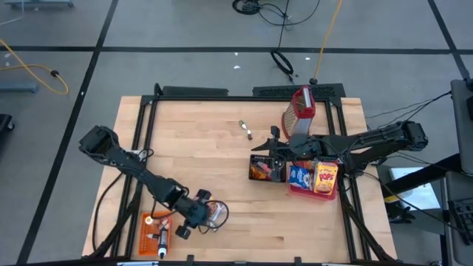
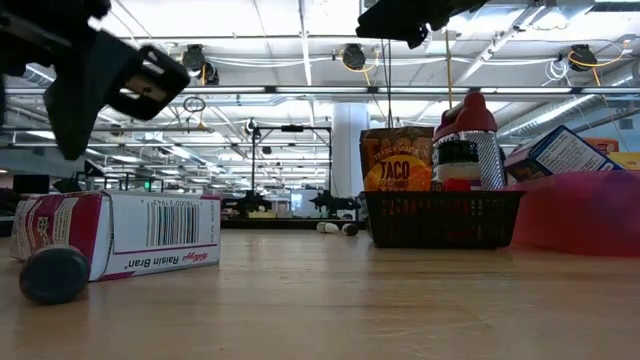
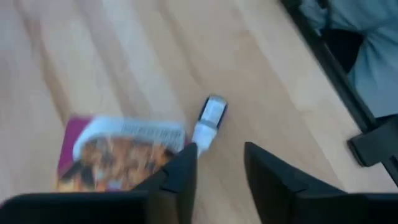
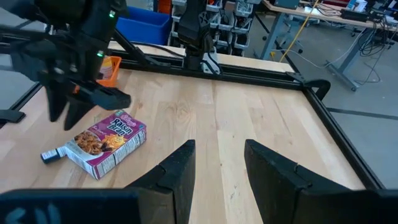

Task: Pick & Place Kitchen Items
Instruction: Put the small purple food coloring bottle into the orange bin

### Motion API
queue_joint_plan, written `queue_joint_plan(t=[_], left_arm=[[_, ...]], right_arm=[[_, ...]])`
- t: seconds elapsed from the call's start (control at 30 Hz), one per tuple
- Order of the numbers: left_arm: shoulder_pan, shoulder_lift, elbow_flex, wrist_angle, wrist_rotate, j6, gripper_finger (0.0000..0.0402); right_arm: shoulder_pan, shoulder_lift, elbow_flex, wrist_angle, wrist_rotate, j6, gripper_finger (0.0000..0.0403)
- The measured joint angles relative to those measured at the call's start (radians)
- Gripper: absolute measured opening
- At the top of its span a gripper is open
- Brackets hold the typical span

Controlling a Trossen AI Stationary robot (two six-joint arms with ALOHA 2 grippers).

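Observation:
A purple-and-white Raisin Bran box (image 1: pixel 216 214) lies flat on the table near its near edge. It also shows in the low view (image 2: pixel 125 233) and the left wrist view (image 3: pixel 118 152). A tiny dark-capped bottle (image 3: pixel 209 118) lies on its side against the box's end (image 2: pixel 55 272). My left gripper (image 1: pixel 188 224) hovers open just above the box and bottle (image 3: pixel 221 168), (image 2: pixel 100 70). My right gripper (image 1: pixel 259 151) is open and hangs over the black mesh basket (image 1: pixel 264 170), its fingers empty (image 4: pixel 217 165). The basket holds a Taco packet (image 2: pixel 397 160).
An orange crate (image 1: pixel 155 234) with small items sits at the near-left corner. A red tray (image 1: pixel 314 191) right of the basket carries a blue box and a yellow Pops box (image 1: pixel 326 177). A red-topped grater (image 1: pixel 301 109) stands behind it. A small item (image 1: pixel 246 129) lies mid-table.

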Motion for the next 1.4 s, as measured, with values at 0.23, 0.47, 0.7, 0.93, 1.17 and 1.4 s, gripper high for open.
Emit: queue_joint_plan(t=[0.23,0.47,0.7,0.93,1.17,1.4], left_arm=[[-0.008,0.024,0.001,0.051,-0.057,0.16,0.0199],[-0.009,0.114,0.004,0.117,-0.027,0.2,0.0207],[-0.009,0.123,0.004,0.137,-0.039,0.239,0.0207],[-0.002,0.114,0.01,0.108,-0.086,0.25,0.0207],[0.035,0.123,0.011,0.076,-0.112,0.172,0.0207],[0.046,0.117,0.01,0.086,-0.144,0.183,0.0207]], right_arm=[[0.0,0.0,0.0,0.001,0.0,0.01,0.013],[0.0,0.0,0.0,0.0,0.0,0.026,0.013],[0.0,0.0,0.0,0.0,0.0,0.027,0.013],[0.0,0.0,0.0,-0.001,0.0,0.027,0.013],[0.0,0.0,-0.02,0.004,0.0,0.027,0.013],[0.0,0.0,-0.088,0.092,0.0,0.027,0.013]])
